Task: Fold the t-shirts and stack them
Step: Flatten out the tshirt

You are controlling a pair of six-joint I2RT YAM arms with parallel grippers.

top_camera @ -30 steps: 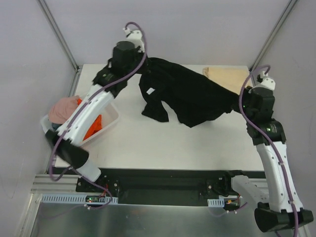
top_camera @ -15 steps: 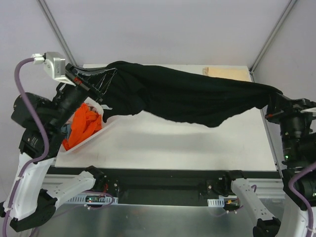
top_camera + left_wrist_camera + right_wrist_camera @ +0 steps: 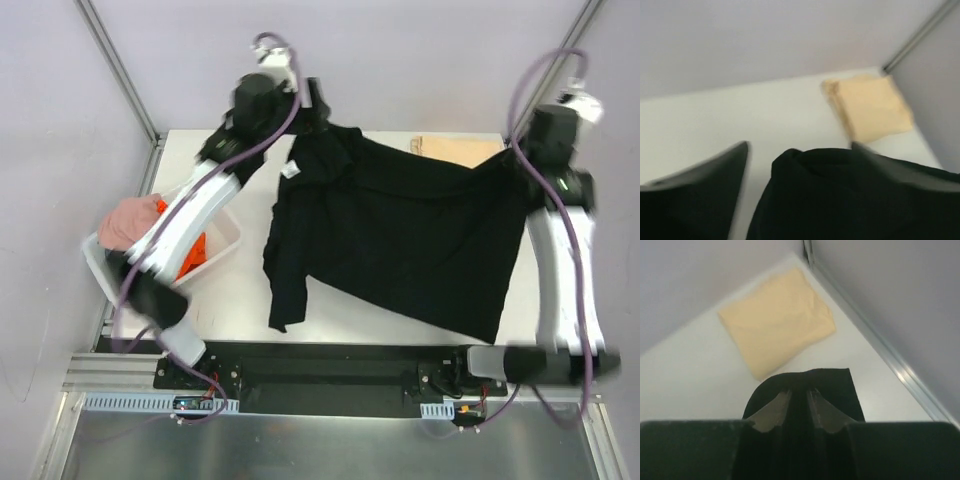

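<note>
We have the right gripper (image 3: pixel 799 405) pinching the black shirt (image 3: pixel 410 230) near the tan shirt (image 3: pixel 777 322), left gripper (image 3: pixel 797 146) wide around it.

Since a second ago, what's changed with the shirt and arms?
Both arms swung wide, stretching the black t-shirt in the air, then returned to the far edge. The shirt is now spread out over the table, not bunched. The right hand stays shut on it; the left hand is wide open. The tan t-shirt and basket have not moved.
</note>
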